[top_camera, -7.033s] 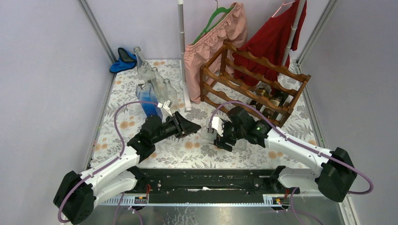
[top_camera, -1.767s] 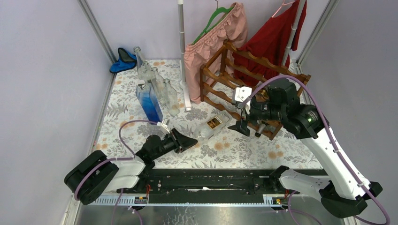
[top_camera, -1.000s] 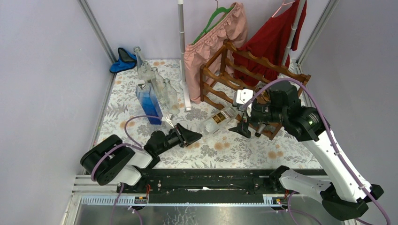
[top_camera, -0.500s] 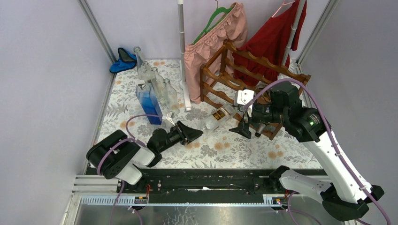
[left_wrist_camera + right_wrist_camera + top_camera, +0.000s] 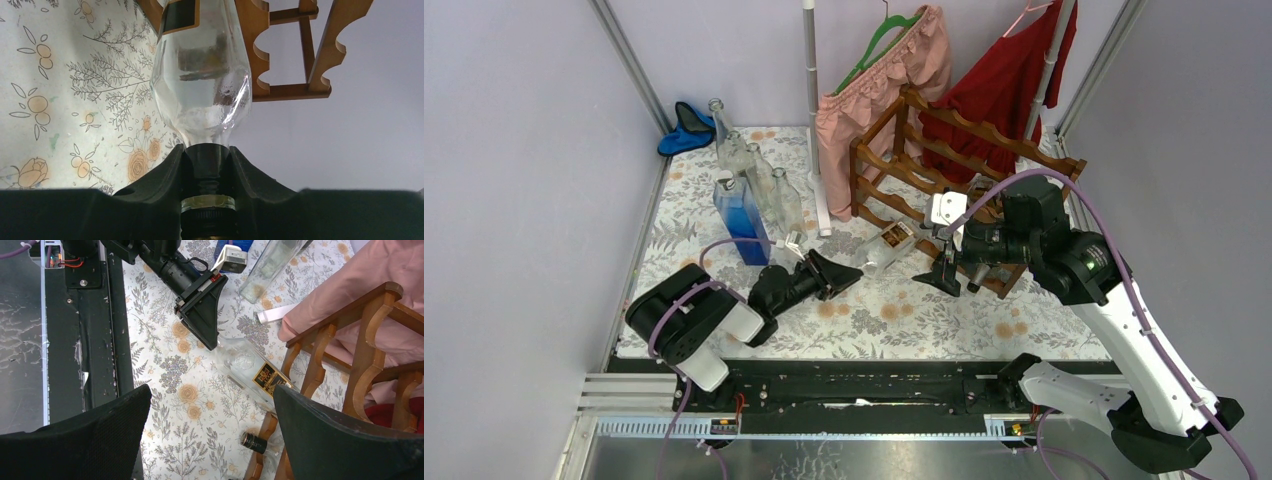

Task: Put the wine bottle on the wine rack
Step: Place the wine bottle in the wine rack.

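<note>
The wine bottle (image 5: 886, 247) is clear glass with a dark gold-edged label and is held above the floral mat. Its base points at the lower front rail of the reddish-brown wine rack (image 5: 969, 165). My left gripper (image 5: 832, 274) is shut on the bottle's black-capped neck. The left wrist view shows the neck pinched in my left gripper (image 5: 206, 150), with the bottle (image 5: 200, 75) running toward the rack (image 5: 300, 50). My right gripper (image 5: 952, 278) is open and empty, above the rack's front. In the right wrist view my right gripper (image 5: 212, 390) looks down on the bottle (image 5: 250, 367) and rack (image 5: 370, 355).
Other bottles lie in the rack's lower tier (image 5: 1004, 212); one black-capped neck (image 5: 255, 442) sticks out below my right gripper. A blue bottle (image 5: 742, 222) and clear bottles (image 5: 764, 180) stand at the left. A pink garment (image 5: 874, 100), a red garment (image 5: 1009, 85) and a pole (image 5: 814, 110) hang behind.
My left gripper has pushed the bottle up and to the right, closer to the rack. My right gripper has stayed almost still beside the rack over the last second.
</note>
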Motion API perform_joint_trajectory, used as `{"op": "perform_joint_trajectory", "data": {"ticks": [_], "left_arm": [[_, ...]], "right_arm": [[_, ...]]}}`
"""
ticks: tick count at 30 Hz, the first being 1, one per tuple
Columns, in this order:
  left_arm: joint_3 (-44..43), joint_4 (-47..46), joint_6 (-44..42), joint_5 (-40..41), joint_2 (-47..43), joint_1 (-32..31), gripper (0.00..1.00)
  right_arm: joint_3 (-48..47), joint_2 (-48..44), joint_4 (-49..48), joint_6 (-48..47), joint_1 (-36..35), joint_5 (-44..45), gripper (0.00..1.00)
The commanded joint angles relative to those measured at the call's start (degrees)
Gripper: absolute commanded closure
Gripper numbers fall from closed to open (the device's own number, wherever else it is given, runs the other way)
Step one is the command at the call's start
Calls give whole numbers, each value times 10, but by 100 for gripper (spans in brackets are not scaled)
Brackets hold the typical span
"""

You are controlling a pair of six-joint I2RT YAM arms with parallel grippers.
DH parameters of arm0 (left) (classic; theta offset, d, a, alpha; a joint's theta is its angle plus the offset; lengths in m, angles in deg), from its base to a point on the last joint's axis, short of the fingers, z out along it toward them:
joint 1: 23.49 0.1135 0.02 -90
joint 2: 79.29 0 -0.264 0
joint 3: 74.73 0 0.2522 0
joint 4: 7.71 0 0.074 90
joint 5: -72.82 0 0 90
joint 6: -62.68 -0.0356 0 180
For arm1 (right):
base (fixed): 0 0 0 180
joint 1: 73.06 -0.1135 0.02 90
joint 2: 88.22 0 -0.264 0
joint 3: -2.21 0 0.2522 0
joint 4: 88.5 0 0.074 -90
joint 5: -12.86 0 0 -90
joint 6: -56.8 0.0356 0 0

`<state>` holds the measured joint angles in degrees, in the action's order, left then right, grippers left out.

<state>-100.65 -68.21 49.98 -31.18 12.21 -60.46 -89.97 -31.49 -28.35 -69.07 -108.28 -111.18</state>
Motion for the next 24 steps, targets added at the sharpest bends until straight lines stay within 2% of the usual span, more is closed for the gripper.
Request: {"op": "perform_joint_trajectory", "data": {"ticks": [1, 24], "left_arm": [[-47, -180, -11, 13, 12, 3, 100], [-99, -185, -17, 119, 89, -47, 100]], "right_arm": [[0, -8, -19, 5, 3, -16, 0], [5, -11, -20, 3, 3, -22, 0]]}}
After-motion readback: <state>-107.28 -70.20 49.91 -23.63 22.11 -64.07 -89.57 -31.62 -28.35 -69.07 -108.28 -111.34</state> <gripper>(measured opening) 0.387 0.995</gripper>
